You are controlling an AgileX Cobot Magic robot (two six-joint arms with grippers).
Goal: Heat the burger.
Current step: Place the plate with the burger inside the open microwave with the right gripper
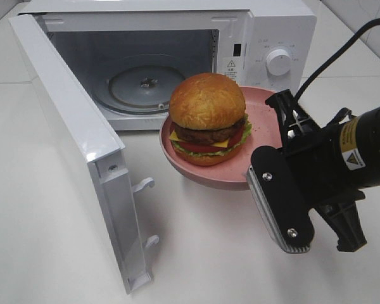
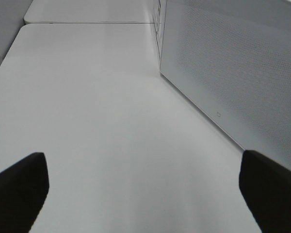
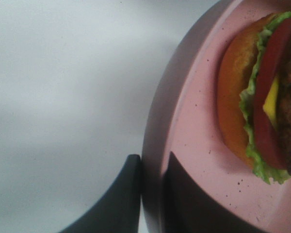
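Burger sits on the pink plate, just in front of the open microwave and not yet inside. Going by the shadow under it, the plate looks clear of the table.

Right gripper is clamped on the plate rim, one finger under it and one on top. It's a one-sided edge pinch, so all the weight hangs out past the fingers. Left gripper has its jaws spread wide with nothing in them, parked over the table on the outer side of the door.

Step in hand, as I read it: carry the plate into the cavity and set it on the glass turntable.

To do it well:
- Keep the plate level. The burger is tall and stacked loose, so any tilt away from the grip could slide or topple it.
- Go slow and straight, no wrist roll.
- Lift the plate's underside over the cavity's front lip, and watch the bun top against the ceiling.
- Door is swung well out, so the left side looks fine. The right-hand frame by the control panel is the tighter side for the arm.
- Centre it on the turntable and set it flat before letting go.
- Back the fingers out along the rim line without nudging the plate.
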